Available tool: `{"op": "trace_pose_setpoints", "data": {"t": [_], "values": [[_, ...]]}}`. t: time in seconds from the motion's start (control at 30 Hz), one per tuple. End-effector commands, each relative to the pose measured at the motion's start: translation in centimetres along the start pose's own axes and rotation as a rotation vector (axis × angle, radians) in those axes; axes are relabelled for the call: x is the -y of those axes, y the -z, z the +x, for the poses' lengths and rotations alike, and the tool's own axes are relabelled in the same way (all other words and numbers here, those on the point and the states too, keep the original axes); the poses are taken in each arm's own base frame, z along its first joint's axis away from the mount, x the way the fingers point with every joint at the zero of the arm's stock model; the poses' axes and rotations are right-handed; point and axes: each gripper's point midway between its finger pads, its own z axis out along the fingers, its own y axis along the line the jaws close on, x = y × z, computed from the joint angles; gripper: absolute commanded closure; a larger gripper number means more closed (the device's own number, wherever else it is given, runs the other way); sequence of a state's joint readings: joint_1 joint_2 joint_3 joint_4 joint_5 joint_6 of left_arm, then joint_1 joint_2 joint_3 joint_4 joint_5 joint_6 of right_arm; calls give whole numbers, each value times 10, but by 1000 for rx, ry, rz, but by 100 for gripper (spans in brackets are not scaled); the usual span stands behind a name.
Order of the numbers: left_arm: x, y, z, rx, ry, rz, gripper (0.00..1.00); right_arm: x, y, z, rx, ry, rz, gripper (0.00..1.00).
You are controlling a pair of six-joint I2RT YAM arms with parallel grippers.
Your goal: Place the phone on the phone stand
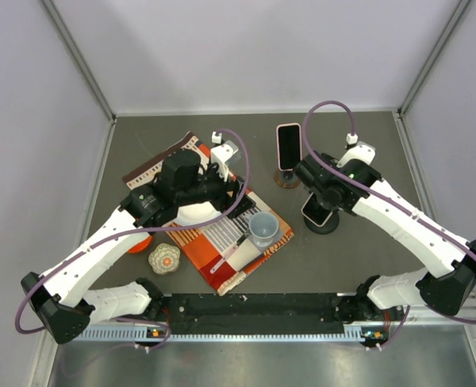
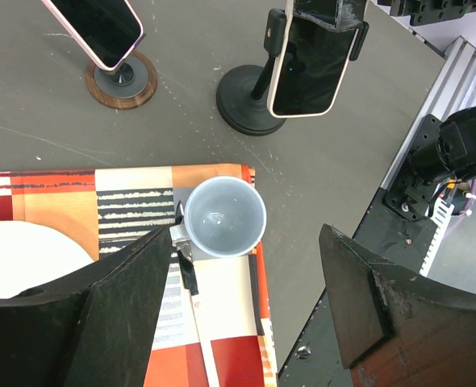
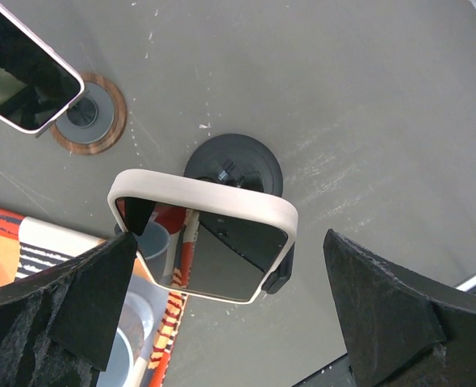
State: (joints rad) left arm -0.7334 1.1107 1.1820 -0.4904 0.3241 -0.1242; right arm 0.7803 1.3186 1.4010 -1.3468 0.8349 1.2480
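Note:
A phone (image 3: 210,242) in a cream case sits clamped on the black round-based phone stand (image 3: 246,157), tilted with its screen up. In the top view this phone (image 1: 315,215) shows just under my right arm. My right gripper (image 3: 230,238) hovers above it, open wide, with a finger on each side and neither one touching. A second phone (image 1: 288,145) in a pink case rests on a wooden-based stand (image 1: 286,179) further back. My left gripper (image 2: 246,230) is open and empty above the mat. The black stand (image 2: 250,101) with its phone (image 2: 311,68) lies ahead of it.
A striped orange placemat (image 1: 222,250) carries a white plate (image 2: 20,258), a grey mug (image 2: 224,216) and a utensil (image 1: 231,250). An orange object (image 1: 139,242) and a flower-shaped piece (image 1: 164,258) lie left of the mat. Grey walls enclose the table.

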Motion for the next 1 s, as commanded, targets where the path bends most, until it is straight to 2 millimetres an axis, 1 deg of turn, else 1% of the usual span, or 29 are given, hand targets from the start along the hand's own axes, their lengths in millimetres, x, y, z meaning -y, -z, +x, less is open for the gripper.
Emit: {"op": "trace_pose_setpoints", "data": {"t": [0.0,0.17,0.27,0.5,0.53,0.6,0.63,0.67,0.77,0.9,0.97], "values": [[0,-2,-9,35,-19,10,21,18,0,-3,-2,80,67,2],[1,-2,-9,34,-21,18,21,11,7,-9,1,59,-5,3],[1,-2,-9,33,-20,18,21,12,10,-9,-2,41,-28,3],[3,-1,-9,34,-22,24,21,3,17,-11,-26,40,-91,3],[3,-1,-10,36,-22,24,21,1,20,-13,-25,26,-112,3],[4,0,-11,38,-23,29,21,-3,20,-10,-40,14,-132,3],[4,-1,-10,37,-23,29,21,-8,21,-9,-44,-1,-151,3],[4,-1,-10,37,-23,27,21,-9,19,-5,-57,1,-151,3],[4,-1,-10,37,-23,29,21,-14,16,-2,-62,-32,-145,3],[3,-1,-10,36,-22,27,21,-12,10,-2,-44,-83,-105,3],[4,0,-10,38,-23,29,21,-13,9,-3,-36,-119,-92,1]]}}
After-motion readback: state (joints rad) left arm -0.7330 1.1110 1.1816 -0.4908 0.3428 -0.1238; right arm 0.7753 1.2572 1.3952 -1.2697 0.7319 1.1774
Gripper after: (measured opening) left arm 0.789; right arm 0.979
